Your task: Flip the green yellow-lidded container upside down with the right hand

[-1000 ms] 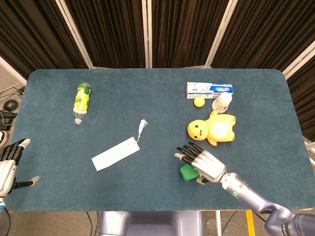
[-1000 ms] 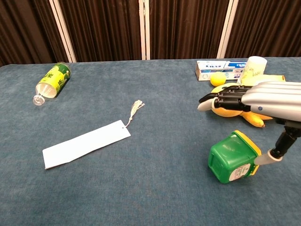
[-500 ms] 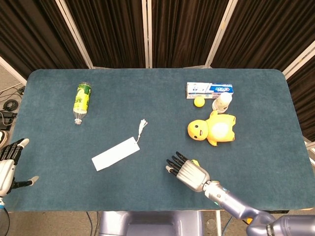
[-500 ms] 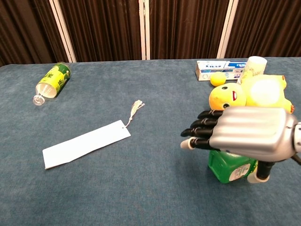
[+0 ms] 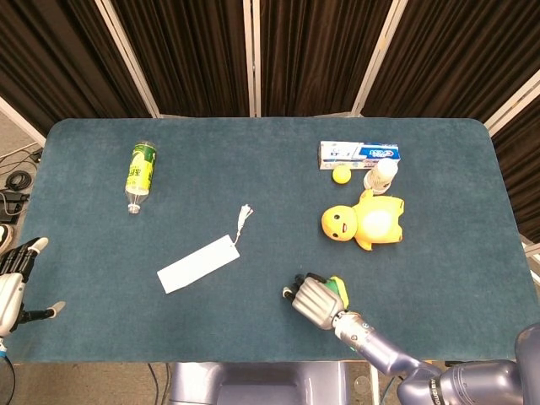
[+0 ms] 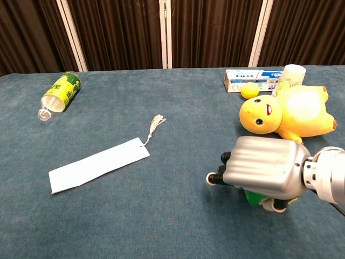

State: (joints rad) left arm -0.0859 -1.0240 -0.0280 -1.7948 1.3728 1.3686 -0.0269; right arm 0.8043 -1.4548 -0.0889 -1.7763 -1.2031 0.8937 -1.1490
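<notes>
Closing in over the last half second, the right hand (image 6: 262,172) has curled its fingers around the green yellow-lidded container (image 6: 257,198), which sits on the blue table (image 5: 101,245) near the front edge, mostly hidden beneath the silver palm with only a sliver of green and yellow showing. Just behind it lies the yellow duck toy (image 5: 364,220), with a small yellow ball (image 5: 341,175), a white bottle (image 5: 381,175) and a toothpaste box (image 5: 359,153) farther back. Well apart, a white bookmark (image 5: 198,263) and a green bottle (image 5: 140,173) lie to the left, while the left hand (image 5: 15,283) hangs off the table's left edge, fingers spread and holding nothing.
</notes>
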